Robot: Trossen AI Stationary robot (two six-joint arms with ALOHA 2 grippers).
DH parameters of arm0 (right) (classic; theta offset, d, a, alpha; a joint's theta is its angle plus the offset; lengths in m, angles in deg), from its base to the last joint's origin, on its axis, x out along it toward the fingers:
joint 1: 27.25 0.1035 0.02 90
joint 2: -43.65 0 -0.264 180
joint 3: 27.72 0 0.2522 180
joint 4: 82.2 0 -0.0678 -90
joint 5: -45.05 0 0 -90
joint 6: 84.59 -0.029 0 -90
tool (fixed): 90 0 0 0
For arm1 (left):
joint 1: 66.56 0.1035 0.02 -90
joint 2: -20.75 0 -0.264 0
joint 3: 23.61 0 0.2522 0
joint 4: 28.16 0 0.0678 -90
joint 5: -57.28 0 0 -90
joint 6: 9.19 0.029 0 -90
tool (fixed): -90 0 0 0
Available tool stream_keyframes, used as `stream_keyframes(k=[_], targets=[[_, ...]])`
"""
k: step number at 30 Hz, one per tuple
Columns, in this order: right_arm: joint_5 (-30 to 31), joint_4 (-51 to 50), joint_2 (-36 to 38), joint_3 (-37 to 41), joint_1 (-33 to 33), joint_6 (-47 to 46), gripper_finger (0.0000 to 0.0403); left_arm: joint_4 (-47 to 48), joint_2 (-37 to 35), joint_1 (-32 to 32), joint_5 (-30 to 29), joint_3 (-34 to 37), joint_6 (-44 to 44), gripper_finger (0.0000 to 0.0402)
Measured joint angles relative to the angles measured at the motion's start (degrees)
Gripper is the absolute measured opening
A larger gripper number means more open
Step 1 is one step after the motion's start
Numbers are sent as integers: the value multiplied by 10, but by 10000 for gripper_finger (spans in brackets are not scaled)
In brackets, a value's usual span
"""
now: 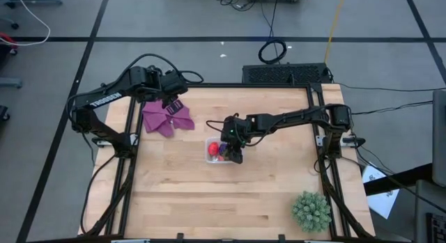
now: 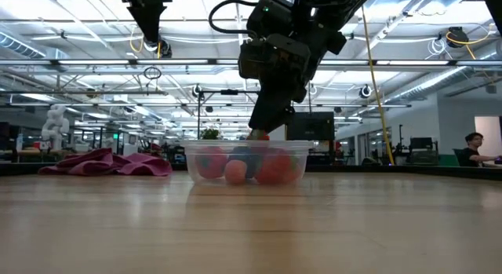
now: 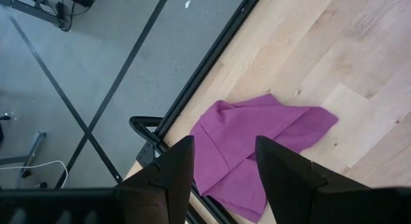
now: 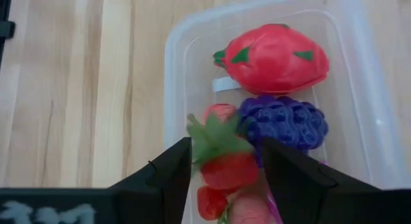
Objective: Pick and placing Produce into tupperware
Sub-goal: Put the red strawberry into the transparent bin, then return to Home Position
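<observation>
1. A red toy strawberry with a green leafy cap (image 4: pixel 221 156) sits directly between the fingers of the right tool (image 4: pixel 223 179), just over the other fruit, inside the small clear plastic tub with a whitish rim (image 4: pixel 173 89).
2. The right tool's fingers stand narrowly apart at the berry's sides; they are opening to let it go.
3. Beyond the berry lie a dark blue-purple grape cluster (image 4: pixel 284 121) and a large red fruit with green flecks (image 4: pixel 273 57), the pair touching along the tub's long axis.
4. The tub (image 1: pixel 213 150) rests mid-tabletop (image 1: pixel 209 201), directly beneath the right tool (image 1: pixel 233 149).
5. The left tool (image 3: pixel 221 166), partly open and empty, hangs well apart over a crumpled purple cloth (image 3: pixel 257 147) near the tabletop's far left corner.
</observation>
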Motion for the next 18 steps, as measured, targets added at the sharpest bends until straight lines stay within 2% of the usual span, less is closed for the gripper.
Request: stream_keyframes(k=[11,18], targets=[[-1,12,3,0,-4,0,205,0,0,0,-1,0,22,172],[1,55,54,0,-4,-4,205,-5,-2,0,-16,0,49,172]])
